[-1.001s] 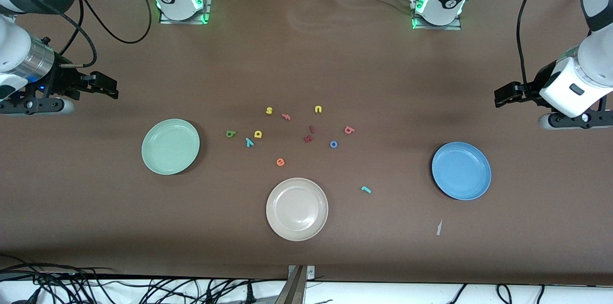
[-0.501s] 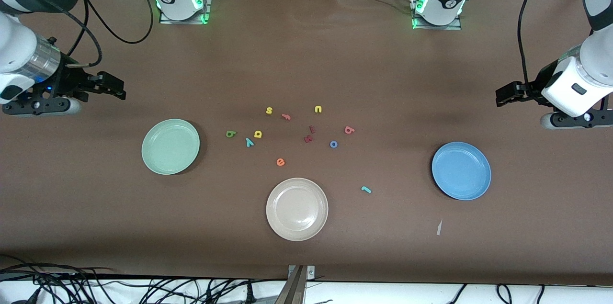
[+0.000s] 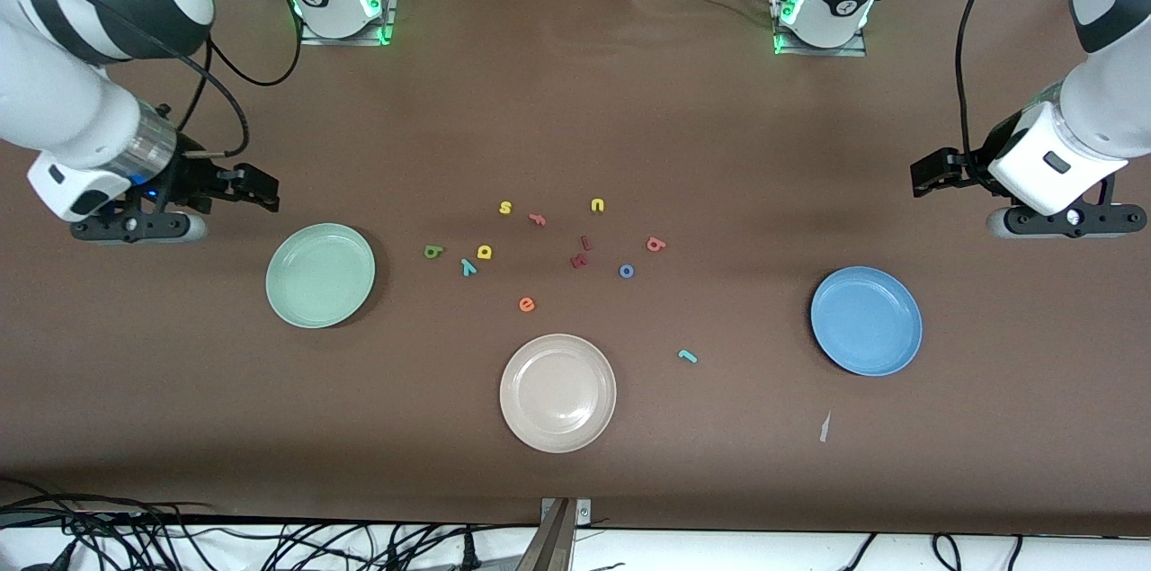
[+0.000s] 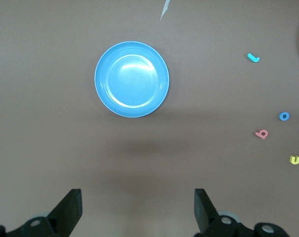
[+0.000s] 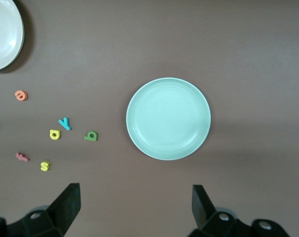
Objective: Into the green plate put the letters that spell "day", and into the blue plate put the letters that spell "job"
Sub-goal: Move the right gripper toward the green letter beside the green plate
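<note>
The green plate (image 3: 320,275) lies toward the right arm's end, the blue plate (image 3: 866,320) toward the left arm's end. Between them lie the green d (image 3: 433,252), yellow a (image 3: 485,252) and teal y (image 3: 468,266), then the salmon b (image 3: 655,244), blue o (image 3: 627,271) and teal j (image 3: 687,356). My right gripper (image 3: 261,193) hangs open and empty over bare table just off the green plate (image 5: 168,118). Over bare table off the blue plate (image 4: 132,79), my left gripper (image 3: 926,173) is open and empty too.
A beige plate (image 3: 557,392) lies nearer the front camera than the letters. Other loose letters lie among them: yellow s (image 3: 505,208), yellow u (image 3: 597,205), salmon f (image 3: 537,218), orange e (image 3: 527,305), two dark red ones (image 3: 582,253). A paper scrap (image 3: 824,427) lies near the blue plate.
Both arms have swung inward toward the table's middle, the right one more, now close to the green plate. Both grippers stay open. No letter or plate has moved.
</note>
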Robot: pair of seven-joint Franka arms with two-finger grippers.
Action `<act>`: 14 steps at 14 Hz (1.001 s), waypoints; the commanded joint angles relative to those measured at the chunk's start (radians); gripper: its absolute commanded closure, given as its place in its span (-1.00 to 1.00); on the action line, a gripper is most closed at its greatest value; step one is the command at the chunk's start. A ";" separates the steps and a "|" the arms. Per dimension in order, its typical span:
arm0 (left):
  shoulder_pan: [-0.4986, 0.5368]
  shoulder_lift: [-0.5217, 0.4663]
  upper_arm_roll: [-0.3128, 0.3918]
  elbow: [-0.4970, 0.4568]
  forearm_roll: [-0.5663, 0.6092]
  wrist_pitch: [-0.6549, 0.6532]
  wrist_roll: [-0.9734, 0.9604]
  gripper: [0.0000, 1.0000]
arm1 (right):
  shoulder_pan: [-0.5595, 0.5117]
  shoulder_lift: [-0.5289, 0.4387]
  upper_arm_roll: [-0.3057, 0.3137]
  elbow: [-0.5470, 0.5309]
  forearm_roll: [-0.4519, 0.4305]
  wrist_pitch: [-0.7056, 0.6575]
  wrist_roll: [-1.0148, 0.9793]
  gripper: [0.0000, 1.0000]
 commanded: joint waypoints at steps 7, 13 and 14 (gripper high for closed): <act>-0.006 0.005 0.009 0.026 -0.004 -0.022 -0.002 -1.00 | 0.045 0.044 -0.001 -0.003 0.010 0.043 0.086 -1.00; -0.010 0.004 0.007 0.026 -0.010 -0.022 -0.015 -1.00 | 0.062 0.055 0.002 -0.150 0.007 0.246 0.129 -1.00; -0.010 0.004 0.007 0.026 -0.010 -0.022 -0.035 -1.00 | 0.060 0.055 0.009 -0.198 0.007 0.308 0.129 -1.00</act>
